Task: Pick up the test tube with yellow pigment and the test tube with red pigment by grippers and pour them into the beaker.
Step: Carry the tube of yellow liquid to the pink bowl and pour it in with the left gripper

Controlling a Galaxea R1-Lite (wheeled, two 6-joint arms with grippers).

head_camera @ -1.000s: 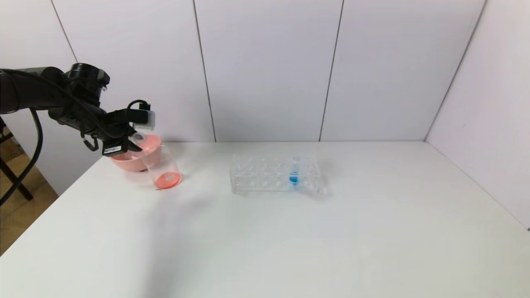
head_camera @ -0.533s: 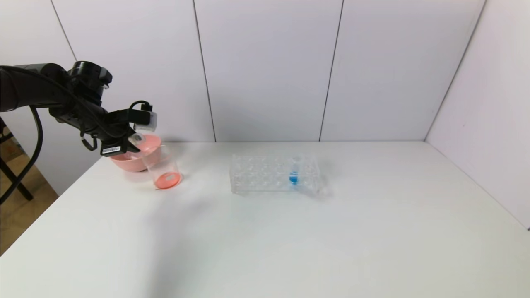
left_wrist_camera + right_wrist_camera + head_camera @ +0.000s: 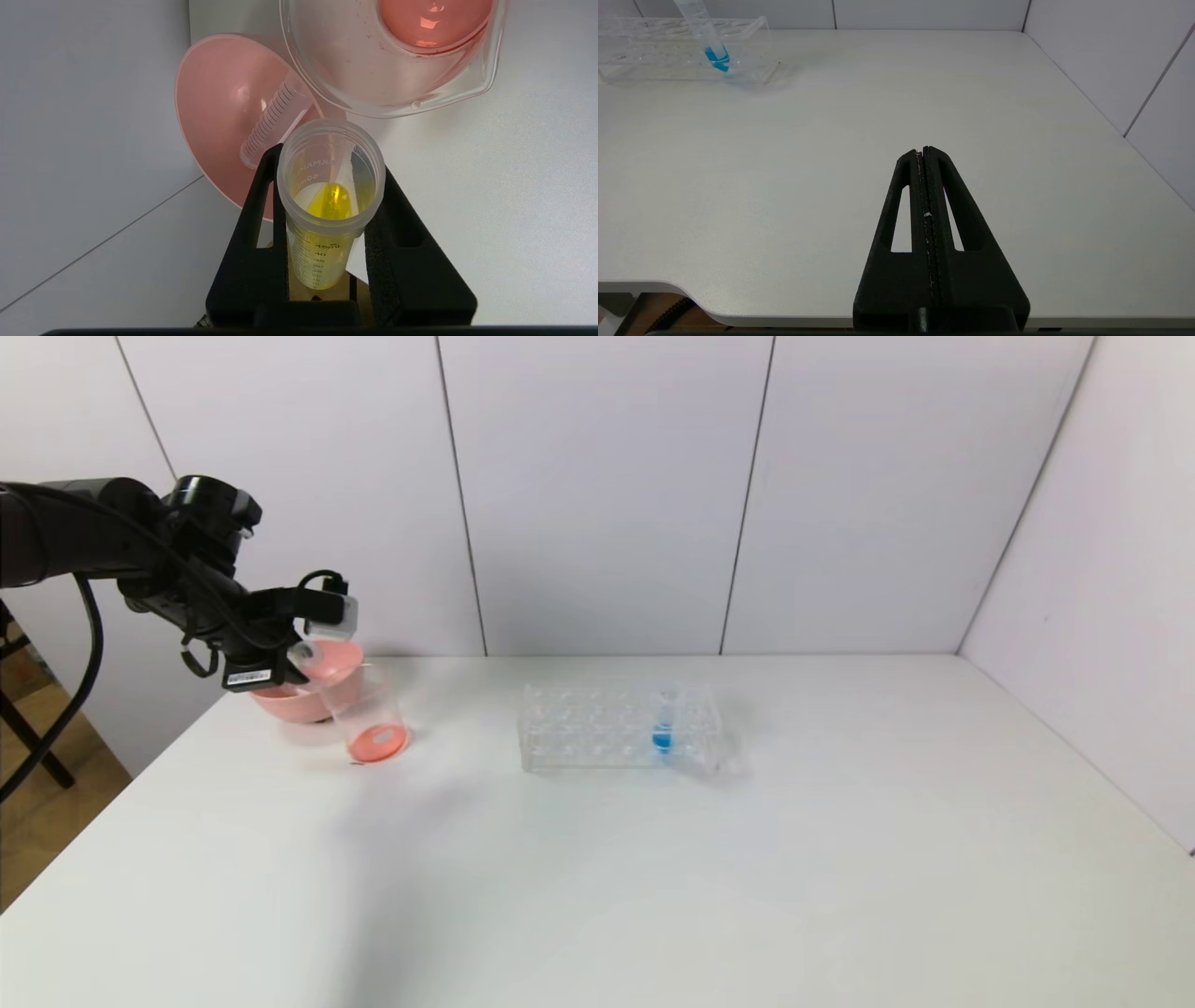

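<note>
My left gripper is shut on the test tube with yellow pigment, at the table's far left. Seen from the left wrist, the tube's open mouth points toward the beaker and stops just short of its rim. Yellow liquid still lies inside the tube. The clear beaker stands beside the pink bowl with red-orange liquid in its bottom. The red pigment is in the beaker. My right gripper is shut on nothing, low over the table's near right edge.
A pink bowl sits at the far left corner with an empty clear tube lying in it. A clear tube rack mid-table holds a blue-liquid tube. The table edge runs close on the left.
My left arm has edged slightly to the right and its wrist has turned a little, with the yellow tube still held. Nothing else has moved.
</note>
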